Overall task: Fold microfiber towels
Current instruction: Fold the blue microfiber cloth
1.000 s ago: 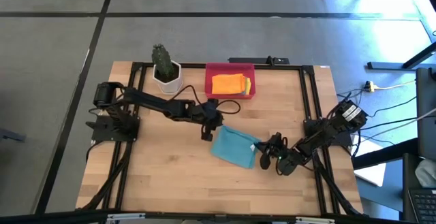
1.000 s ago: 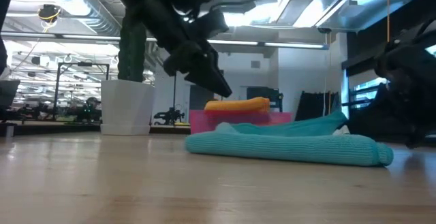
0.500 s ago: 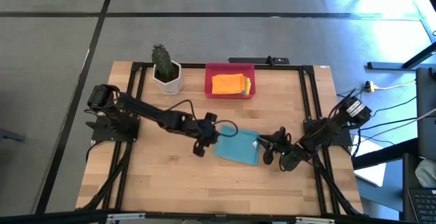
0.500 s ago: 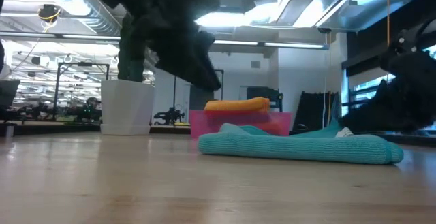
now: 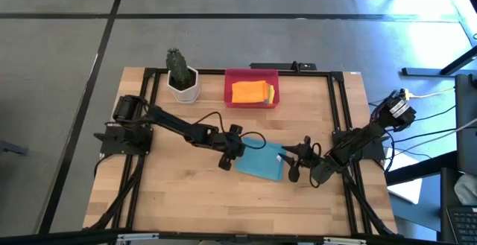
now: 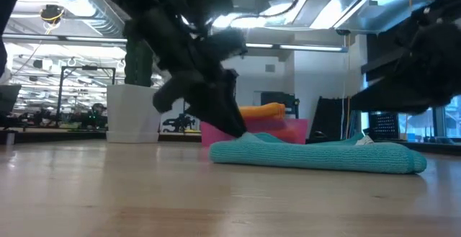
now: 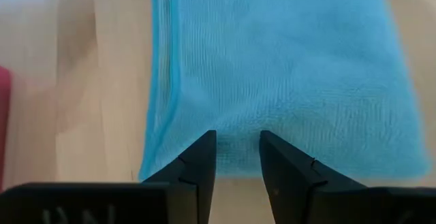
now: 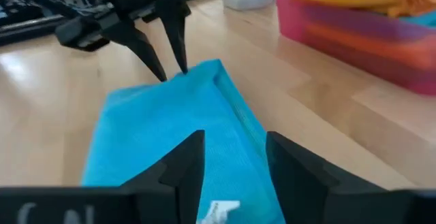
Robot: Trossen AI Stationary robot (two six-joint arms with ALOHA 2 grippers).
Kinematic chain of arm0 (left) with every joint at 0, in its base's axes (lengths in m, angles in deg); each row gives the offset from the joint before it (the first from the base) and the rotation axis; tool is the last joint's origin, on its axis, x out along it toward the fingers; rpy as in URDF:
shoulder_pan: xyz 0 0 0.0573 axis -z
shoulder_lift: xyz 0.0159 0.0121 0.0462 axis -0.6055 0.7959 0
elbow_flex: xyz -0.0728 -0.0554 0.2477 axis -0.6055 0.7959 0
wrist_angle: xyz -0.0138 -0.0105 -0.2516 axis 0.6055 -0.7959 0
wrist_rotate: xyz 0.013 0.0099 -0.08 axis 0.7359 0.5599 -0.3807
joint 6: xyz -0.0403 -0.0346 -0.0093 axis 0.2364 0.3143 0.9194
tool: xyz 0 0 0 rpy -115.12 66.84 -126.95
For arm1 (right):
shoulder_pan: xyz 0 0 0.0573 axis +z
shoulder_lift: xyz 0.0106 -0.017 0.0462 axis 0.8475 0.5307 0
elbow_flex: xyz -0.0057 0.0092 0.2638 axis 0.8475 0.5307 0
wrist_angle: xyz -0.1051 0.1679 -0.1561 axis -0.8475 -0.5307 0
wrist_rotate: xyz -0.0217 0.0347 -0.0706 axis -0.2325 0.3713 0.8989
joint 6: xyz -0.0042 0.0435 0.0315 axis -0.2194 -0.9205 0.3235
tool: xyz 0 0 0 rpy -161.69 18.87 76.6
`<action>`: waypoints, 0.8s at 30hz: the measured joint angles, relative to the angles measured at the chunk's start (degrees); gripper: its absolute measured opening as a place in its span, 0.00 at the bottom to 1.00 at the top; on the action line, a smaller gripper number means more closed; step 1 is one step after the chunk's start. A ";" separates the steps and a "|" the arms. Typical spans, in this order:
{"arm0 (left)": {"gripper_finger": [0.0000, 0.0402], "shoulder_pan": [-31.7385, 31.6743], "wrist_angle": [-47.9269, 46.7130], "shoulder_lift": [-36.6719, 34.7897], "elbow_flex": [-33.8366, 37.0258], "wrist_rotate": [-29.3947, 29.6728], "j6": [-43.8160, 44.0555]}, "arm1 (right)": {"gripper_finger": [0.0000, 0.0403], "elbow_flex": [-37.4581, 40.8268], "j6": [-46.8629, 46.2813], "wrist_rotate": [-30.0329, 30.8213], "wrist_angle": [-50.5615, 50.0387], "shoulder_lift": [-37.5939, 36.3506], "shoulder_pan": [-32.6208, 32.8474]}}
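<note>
Surface [image 5: 171, 193] of pale wood fills much of what we see from above, with a dark arm mounted at each side. Next in size comes the teal-blue towel [image 5: 259, 162], folded into a flat rectangle and lying near the middle of the surface, slightly toward the right arm. In the low view the same towel [image 6: 317, 155] shows as a thick, layered strip lying flat on the wood.

At the far edge we see the red tray [image 5: 252, 87], holding an orange towel [image 5: 247, 91] with a sliver of yellow towel [image 5: 271, 93] beside it. Left of the tray stands a white pot [image 5: 182, 86] with a cactus [image 5: 177, 63].

Our left end effector [image 5: 229, 154] sits at the teal towel's left edge, its tips down at the cloth. From its wrist camera we see the left fingers [image 7: 199, 164] narrowly apart, touching the towel's near edge with nothing pinched between them.

Our right end effector [image 5: 295, 161] sits at the towel's right edge. Its fingers [image 8: 182, 166] stand moderately apart just above the cloth, gripping nothing, with the towel's white tag [image 8: 219, 212] between them.
</note>
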 joint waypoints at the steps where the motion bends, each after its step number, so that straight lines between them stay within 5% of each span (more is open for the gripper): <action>1: 0.26 -0.23 -0.13 0.50 0.04 0.02 0.22 | 0.39 0.04 -0.76 -0.02 -0.05 0.92 -0.38; 11: 0.26 -1.21 1.48 4.80 -0.17 0.26 0.40 | 0.39 0.00 -7.52 -2.00 -0.06 9.60 -4.10; 24: 0.26 4.93 -7.66 -6.51 0.02 4.83 1.29 | 0.39 0.02 -11.27 -4.61 -4.03 10.87 -6.83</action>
